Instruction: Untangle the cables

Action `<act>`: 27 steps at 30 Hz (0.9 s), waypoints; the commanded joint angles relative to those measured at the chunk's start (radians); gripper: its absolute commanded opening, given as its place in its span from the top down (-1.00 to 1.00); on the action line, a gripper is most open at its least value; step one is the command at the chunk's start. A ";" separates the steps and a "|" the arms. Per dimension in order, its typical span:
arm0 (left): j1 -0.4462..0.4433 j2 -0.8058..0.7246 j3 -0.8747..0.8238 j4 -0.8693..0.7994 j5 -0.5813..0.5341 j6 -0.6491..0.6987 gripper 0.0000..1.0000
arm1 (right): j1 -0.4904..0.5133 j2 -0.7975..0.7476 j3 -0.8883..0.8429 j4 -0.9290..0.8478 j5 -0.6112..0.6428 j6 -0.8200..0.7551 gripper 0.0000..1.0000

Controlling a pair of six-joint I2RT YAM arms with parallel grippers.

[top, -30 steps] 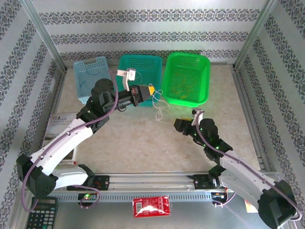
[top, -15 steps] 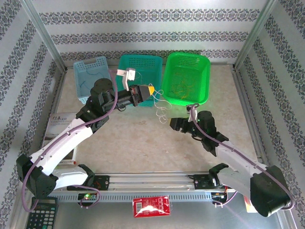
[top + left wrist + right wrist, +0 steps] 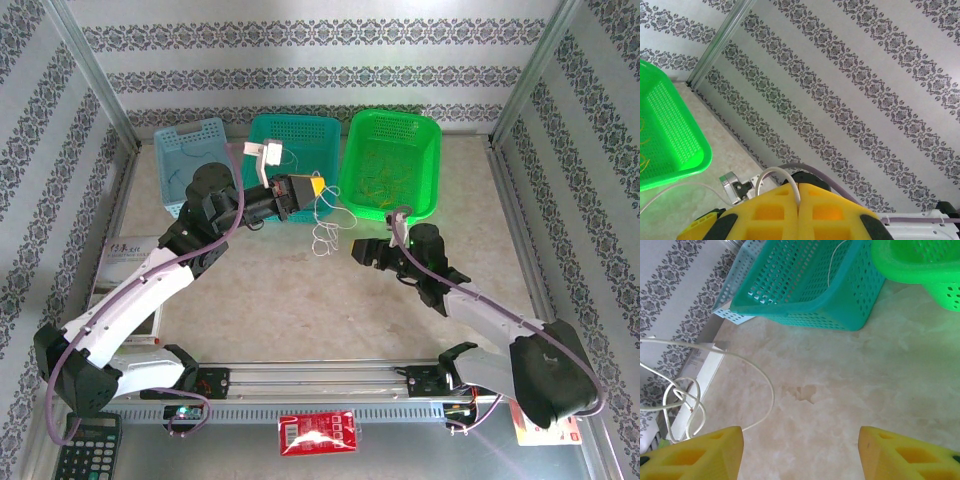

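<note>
A white cable (image 3: 325, 232) hangs in curly loops from my left gripper (image 3: 315, 186), which is raised in front of the teal basket (image 3: 295, 135). In the left wrist view the yellow fingers (image 3: 765, 215) are pressed together, shut on the white cable (image 3: 771, 172). My right gripper (image 3: 358, 250) stands open just right of the dangling loops. In the right wrist view the cable (image 3: 767, 385) curves down past the left fingertip (image 3: 715, 452), knotted loops (image 3: 685, 405) further left, and nothing lies between the fingers (image 3: 800, 450). Thin yellow-orange cables (image 3: 385, 178) lie in the green basket (image 3: 432, 170).
Three baskets stand in a row at the back, the light blue basket (image 3: 190, 135) at the left. A booklet (image 3: 125, 262) lies at the table's left edge. A calculator (image 3: 85, 452) and a red card (image 3: 318, 433) lie in front of the rail (image 3: 320, 385).
My right gripper has moved slightly to the left, closer to the hanging cable, its jaws slightly wider. The left gripper has stayed in place, while the cable's loops have shifted a little to the left.
</note>
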 commanded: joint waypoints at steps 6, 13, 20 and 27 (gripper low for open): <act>0.010 -0.003 0.045 0.085 0.035 -0.030 1.00 | -0.007 0.072 0.063 0.089 -0.116 0.025 -0.27; 0.010 0.001 0.053 0.136 0.053 -0.069 1.00 | -0.006 0.181 0.101 0.167 -0.127 0.048 -0.27; 0.010 0.000 0.058 0.142 0.060 -0.076 1.00 | -0.001 0.281 0.140 0.269 -0.136 0.099 -0.12; 0.013 -0.021 0.040 0.137 0.028 -0.067 1.00 | -0.006 0.305 0.140 0.293 -0.111 0.121 1.00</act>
